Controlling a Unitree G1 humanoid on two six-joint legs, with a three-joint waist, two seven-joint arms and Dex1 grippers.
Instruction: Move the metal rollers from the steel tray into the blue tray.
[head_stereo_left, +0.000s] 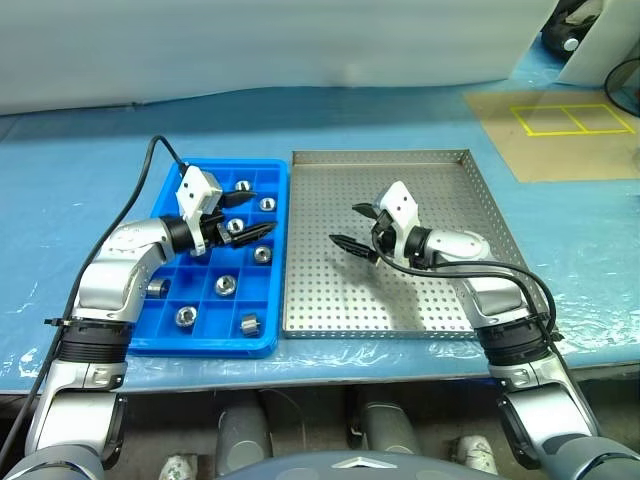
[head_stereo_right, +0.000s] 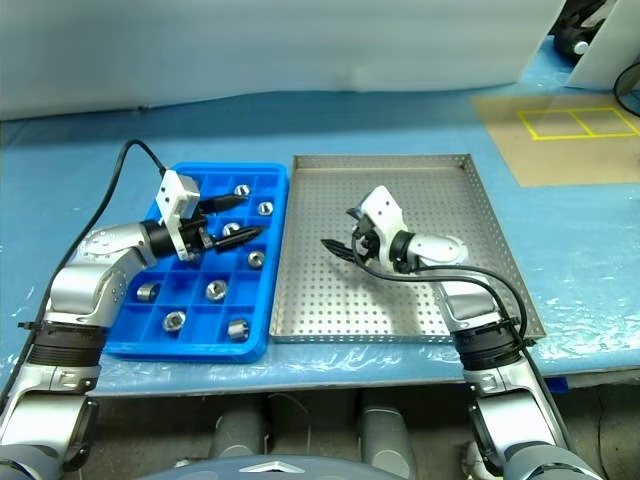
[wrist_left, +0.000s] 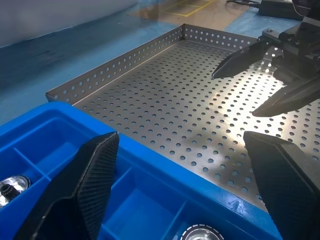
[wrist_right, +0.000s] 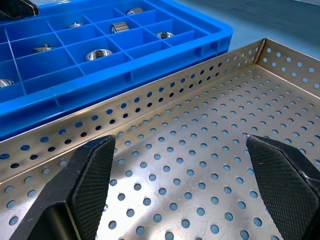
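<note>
Now metal rollers in blue tray; steel tray bare.

- One blue tray with square compartments.
- One steel tray with a perforated floor.
- Nine metal rollers visible, all in the blue tray.
- Two grippers: left, right.

Both arms fwd w/ elbows out, wrists angled inward so left pincer and right pincer point toward each other, well apart, both w/ fingers spread wide and nothing held, roughly level.
</note>
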